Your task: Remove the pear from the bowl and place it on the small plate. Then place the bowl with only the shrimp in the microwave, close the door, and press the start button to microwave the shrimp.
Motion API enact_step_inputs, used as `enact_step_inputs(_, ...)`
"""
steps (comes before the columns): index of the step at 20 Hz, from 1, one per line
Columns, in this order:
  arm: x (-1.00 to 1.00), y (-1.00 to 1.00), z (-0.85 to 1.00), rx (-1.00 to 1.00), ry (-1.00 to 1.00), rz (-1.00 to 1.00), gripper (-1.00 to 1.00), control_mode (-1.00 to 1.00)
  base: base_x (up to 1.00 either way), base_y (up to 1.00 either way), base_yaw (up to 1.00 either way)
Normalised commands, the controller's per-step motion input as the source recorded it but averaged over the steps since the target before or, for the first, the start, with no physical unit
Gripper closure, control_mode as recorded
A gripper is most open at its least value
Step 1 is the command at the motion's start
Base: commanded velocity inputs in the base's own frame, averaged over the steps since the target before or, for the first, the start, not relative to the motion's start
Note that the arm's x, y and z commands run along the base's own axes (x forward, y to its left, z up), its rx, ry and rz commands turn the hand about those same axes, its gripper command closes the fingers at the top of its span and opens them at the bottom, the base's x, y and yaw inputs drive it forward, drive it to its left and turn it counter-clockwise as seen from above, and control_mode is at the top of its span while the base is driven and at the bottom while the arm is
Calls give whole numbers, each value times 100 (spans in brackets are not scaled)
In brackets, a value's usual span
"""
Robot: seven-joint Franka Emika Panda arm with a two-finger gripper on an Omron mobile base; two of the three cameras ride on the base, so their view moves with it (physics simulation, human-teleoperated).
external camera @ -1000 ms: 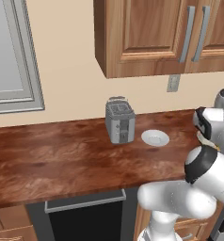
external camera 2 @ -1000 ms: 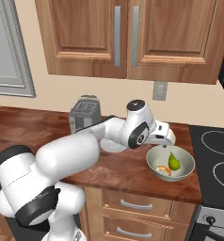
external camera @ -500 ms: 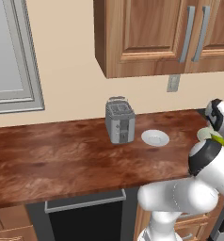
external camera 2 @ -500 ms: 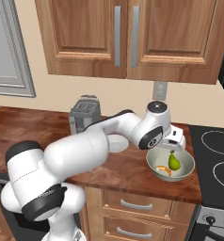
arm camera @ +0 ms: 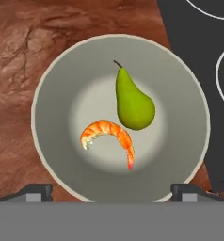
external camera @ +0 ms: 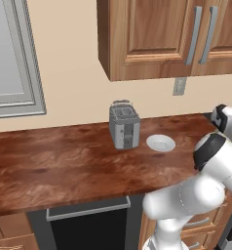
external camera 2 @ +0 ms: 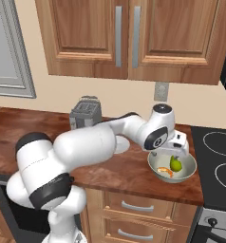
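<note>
One wooden counter (external camera: 64, 161) bears toaster (external camera: 124, 125), small plate (external camera: 161, 143) and bowl (external camera 2: 172, 167).

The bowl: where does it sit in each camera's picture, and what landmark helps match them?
Left base view: I find no bowl; the small plate sits beside the toaster.
Right base view: bowl at right of centre, under the gripper.
Hand view: bowl central, holding pear and shrimp.
Shared landmark: the stovetop beside the bowl.
</note>
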Motion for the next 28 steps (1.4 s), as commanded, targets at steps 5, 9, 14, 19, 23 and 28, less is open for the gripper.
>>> enact_step_inputs(5, 0, -17, -21, 0, 10, 3, -100, -100, 0, 0, 0)
enact_step_inputs(9, 0, -24, -7, 3, 4, 4, -100, -100, 0, 0, 0)
enact_step_inputs(14, 7, -9, -19, 1, 8, 4, -100, -100, 0, 0, 0)
enact_step_inputs(19, 29, 0, -17, 0, 9, 1, -100, -100, 0, 0, 0)
enact_step_inputs(23, 30, -19, -6, 5, 3, 1, -100, -100, 0, 0, 0)
enact_step_inputs(28, 27, -23, -4, 5, 1, 0, -100, -100, 0, 0, 0)
